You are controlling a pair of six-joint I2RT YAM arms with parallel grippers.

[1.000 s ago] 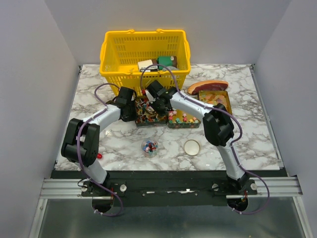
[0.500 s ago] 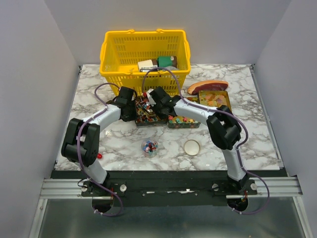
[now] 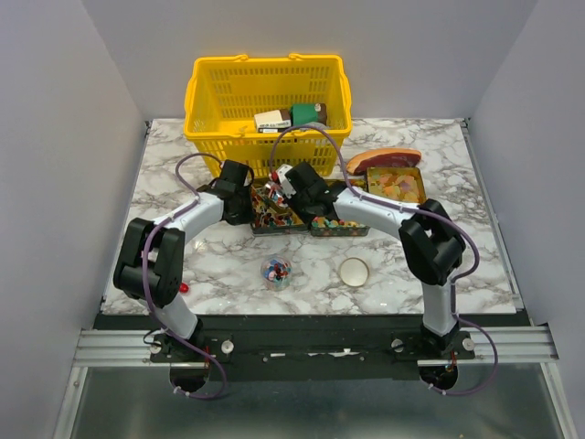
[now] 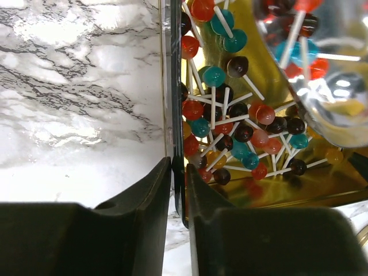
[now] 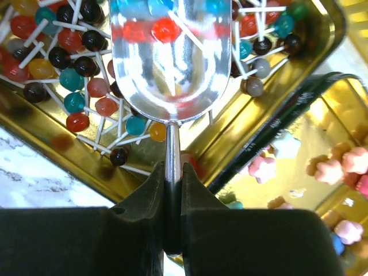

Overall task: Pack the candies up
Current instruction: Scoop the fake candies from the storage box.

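Dozens of lollipop candies [image 4: 230, 132] fill a gold tray [image 4: 176, 86] on the desk [image 3: 228, 265]. The left gripper [image 4: 179, 167] straddles that tray's side wall; whether its jaws pinch it or stand just released, I cannot tell. The right gripper [image 5: 172, 169] has its jaws clenched on the thin handle of a metal scoop [image 5: 171, 63], whose bowl is over the lollipops. Pink chunky candies [image 5: 339, 167] lie in the neighbouring tray [image 5: 316, 109].

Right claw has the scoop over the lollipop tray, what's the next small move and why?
Probably lift the scoop up and out of the lollipops. The right claw is clamped on its handle, the bowl hangs over the pile, and the left claw straddles the wall of the gold tray, possibly steadying it. The bowl already holds some.
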